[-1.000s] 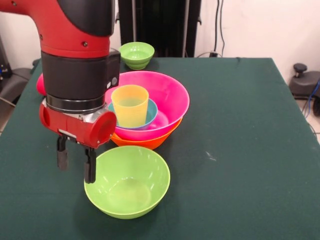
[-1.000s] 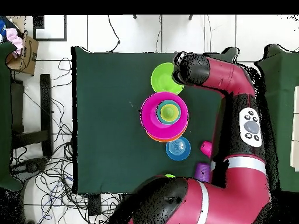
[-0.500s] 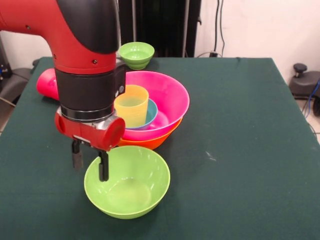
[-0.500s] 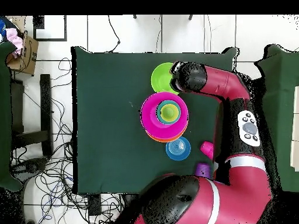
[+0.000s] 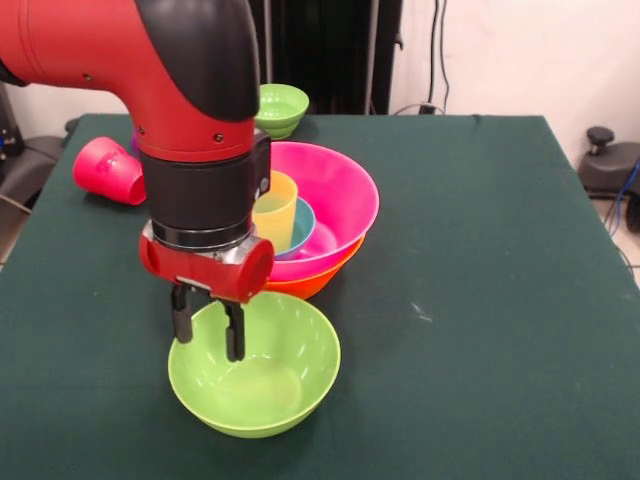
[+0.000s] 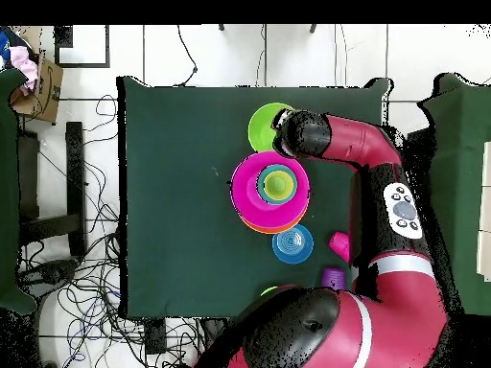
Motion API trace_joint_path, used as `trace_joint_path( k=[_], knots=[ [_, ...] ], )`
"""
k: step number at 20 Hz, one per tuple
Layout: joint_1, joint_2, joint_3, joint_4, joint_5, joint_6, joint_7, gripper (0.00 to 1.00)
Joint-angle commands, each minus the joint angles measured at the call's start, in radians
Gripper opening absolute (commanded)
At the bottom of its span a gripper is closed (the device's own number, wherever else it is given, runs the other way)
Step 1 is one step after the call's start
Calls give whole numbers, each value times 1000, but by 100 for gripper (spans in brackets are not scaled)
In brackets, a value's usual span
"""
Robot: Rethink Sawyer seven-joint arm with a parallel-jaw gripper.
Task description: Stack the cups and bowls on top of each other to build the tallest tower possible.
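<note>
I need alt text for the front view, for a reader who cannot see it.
A red and black robot arm lowers its open gripper over the rim of a medium green bowl on a dark green table. Behind it, a yellow cup stands in a blue bowl nested in pink and orange bowls.

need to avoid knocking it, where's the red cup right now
Front view: the red cup lies on its side near the table's left edge, left of the pink bowl.

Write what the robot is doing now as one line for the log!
pincer: open, straddling big green bowl rim | yellow cup: in blue bowl | pink bowl: on orange bowl
</note>
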Motion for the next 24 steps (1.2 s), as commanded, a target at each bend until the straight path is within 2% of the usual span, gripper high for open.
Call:
trace_joint_path(
  k=[1,11,16,24],
  knots=[
    [-9,5,106,67,-105,-51,-233,100],
    [-17,-29,105,71,-127,-12,-220,100],
    [-17,-84,102,83,-112,50,-225,100],
    [-20,-115,108,79,-105,96,-229,100]
  ],
)
